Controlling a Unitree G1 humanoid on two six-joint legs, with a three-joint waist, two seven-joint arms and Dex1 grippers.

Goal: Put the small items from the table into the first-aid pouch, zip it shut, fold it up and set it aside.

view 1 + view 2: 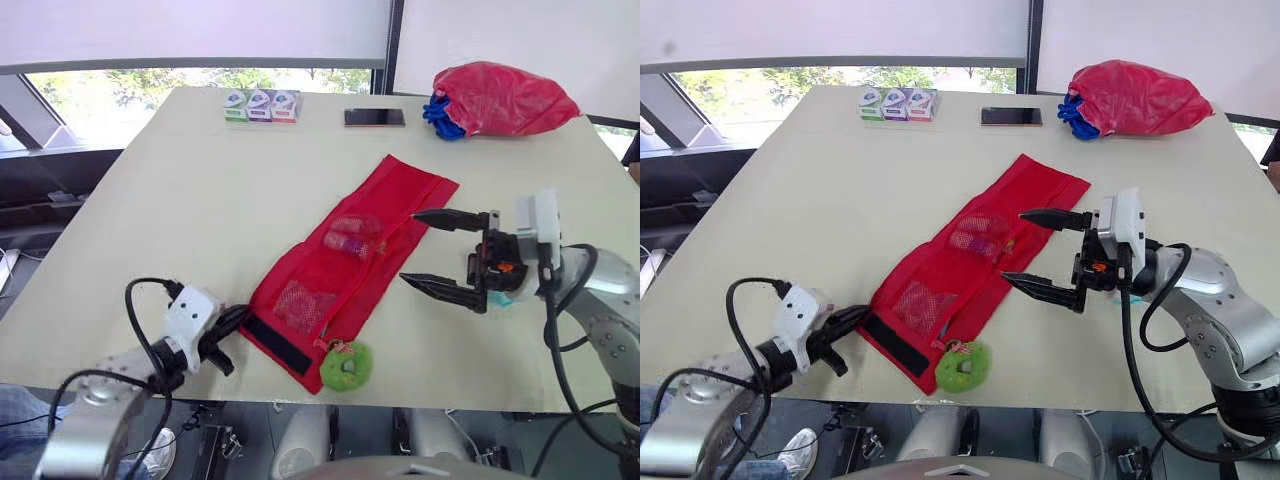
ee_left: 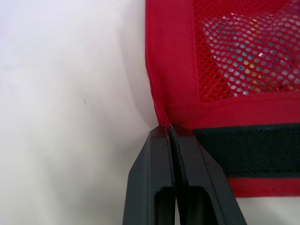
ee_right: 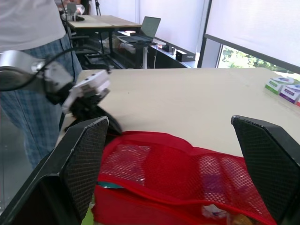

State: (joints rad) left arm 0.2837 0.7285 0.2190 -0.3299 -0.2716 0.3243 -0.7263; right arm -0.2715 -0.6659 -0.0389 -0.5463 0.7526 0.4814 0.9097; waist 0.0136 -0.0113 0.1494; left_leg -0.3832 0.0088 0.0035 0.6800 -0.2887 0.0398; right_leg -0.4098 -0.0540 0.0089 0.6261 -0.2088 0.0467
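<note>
My left gripper point(image 2: 168, 130) pinches the near corner of the red pouch point(image 1: 385, 215), which lies unfolded slantwise on the table point(image 1: 170, 200), mesh pockets point(image 1: 305, 302) up, black strip point(image 1: 280, 343) at its near end. My right gripper point(image 1: 410, 246) gapes wide beside it.

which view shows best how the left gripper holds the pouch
Left wrist view: the left gripper is shut on the pouch corner hem, close up. Eye views and right wrist view show it from afar.

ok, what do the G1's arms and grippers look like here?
Left arm and right arm: silver-grey metal, looping black cables. Left gripper: white wrist block, tapered black fingers. Right gripper: white block, orange spot, long pointed black fingers with mesh-textured pads.
</note>
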